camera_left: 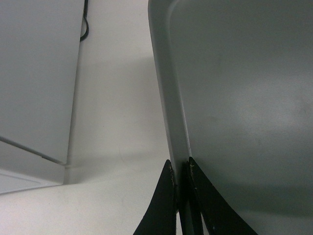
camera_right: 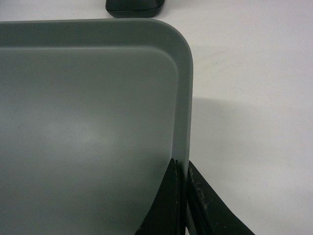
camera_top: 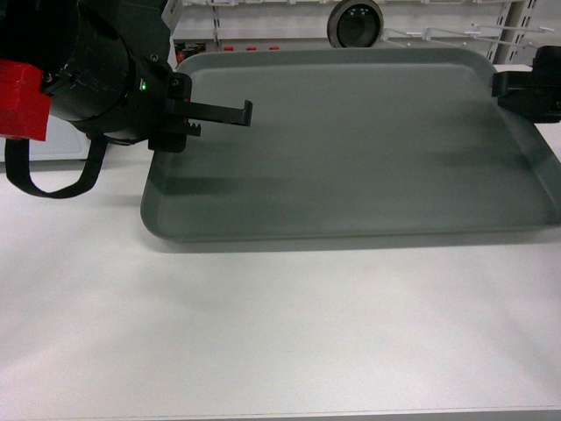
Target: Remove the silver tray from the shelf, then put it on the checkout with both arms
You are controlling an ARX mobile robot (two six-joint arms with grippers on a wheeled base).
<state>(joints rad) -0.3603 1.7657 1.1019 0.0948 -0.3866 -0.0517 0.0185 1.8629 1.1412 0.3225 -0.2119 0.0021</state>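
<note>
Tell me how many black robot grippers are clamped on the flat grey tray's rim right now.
2. The left gripper pinches the left rim of the matte grey rectangular tray; the right gripper pinches its right rim. The tray lies over the smooth white counter top.

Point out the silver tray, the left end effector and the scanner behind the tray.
silver tray point(camera_top: 351, 149): head view, middle of its flat floor.
left end effector point(camera_left: 181, 196): left wrist view, between the two fingertips clamping the tray's rim.
scanner point(camera_top: 355, 24): head view, its round head behind the tray's far edge.
</note>
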